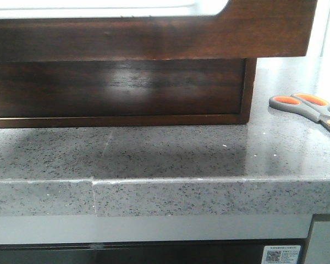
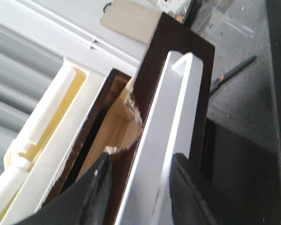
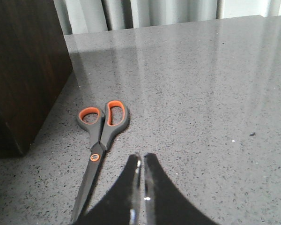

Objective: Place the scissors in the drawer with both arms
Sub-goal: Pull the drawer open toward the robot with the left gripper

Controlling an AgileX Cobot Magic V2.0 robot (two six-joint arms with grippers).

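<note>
Here, closest to us in the front view, we see the pale edge of a speckled grey stone counter (image 1: 170,198) running across the frame. Beyond it, on the counter top, stands a dark brown wooden cabinet (image 1: 121,93), and above its lower front the drawer (image 1: 154,36) juts forward, glossy and dark, with a wide round-cornered cutout in its top edge. Off to the right, near the counter's far right side and apart from the cabinet, we see the scissors (image 1: 308,107) lying flat, grey handles with orange-lined loops towards the cabinet, blades running out of the frame.

In the left wrist view, we see the left gripper (image 2: 138,180) with its two dark fingers spread on either side of the drawer front (image 2: 178,108), one finger on the inner face and one on the outer; we cannot tell whether they touch the wood.

In the right wrist view, we see the right gripper (image 3: 141,187) hanging over the counter, its fingers pressed nearly together with nothing between them. The scissors (image 3: 99,140) lie closed just beside it, handles pointing away from the gripper and near the cabinet's dark side (image 3: 23,70).
</note>
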